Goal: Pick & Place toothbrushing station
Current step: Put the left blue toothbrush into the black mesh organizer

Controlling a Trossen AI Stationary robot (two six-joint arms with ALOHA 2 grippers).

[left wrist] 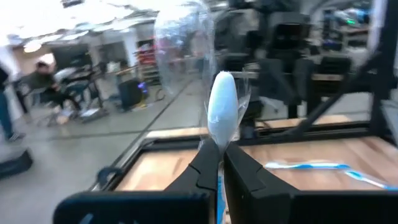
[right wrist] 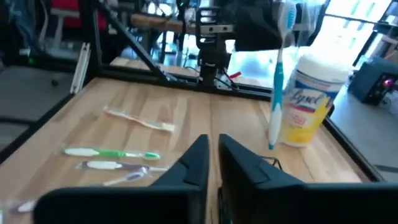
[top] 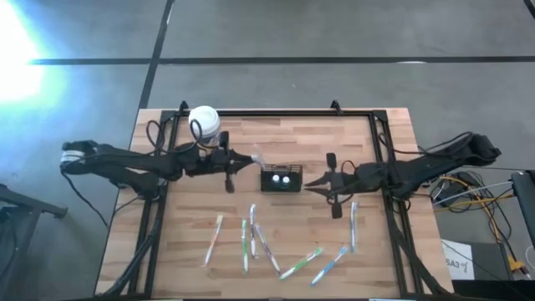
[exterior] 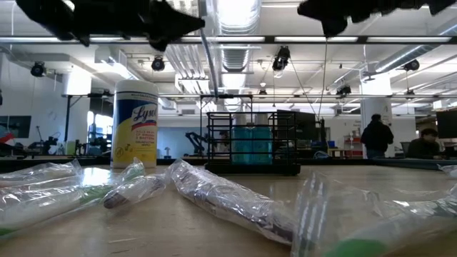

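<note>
pale slatted wood table [top: 384,242], black mesh box-shaped toothbrushing station [top: 281,179], plastic-wrapped toothbrushes [top: 251,238]

My high camera looks straight down on the whole wooden table [top: 276,134], while my low one sits at tabletop height, looking level past the black holder [exterior: 253,143] at frame centre into the room behind. My left wrist camera peers close past its own fingers [left wrist: 205,165] at the wrapped toothbrush [left wrist: 222,109]; my right wrist camera faces across the table, sharing that toothbrush [right wrist: 278,81] and, with the low view, the wipes jar [right wrist: 308,99].
</note>
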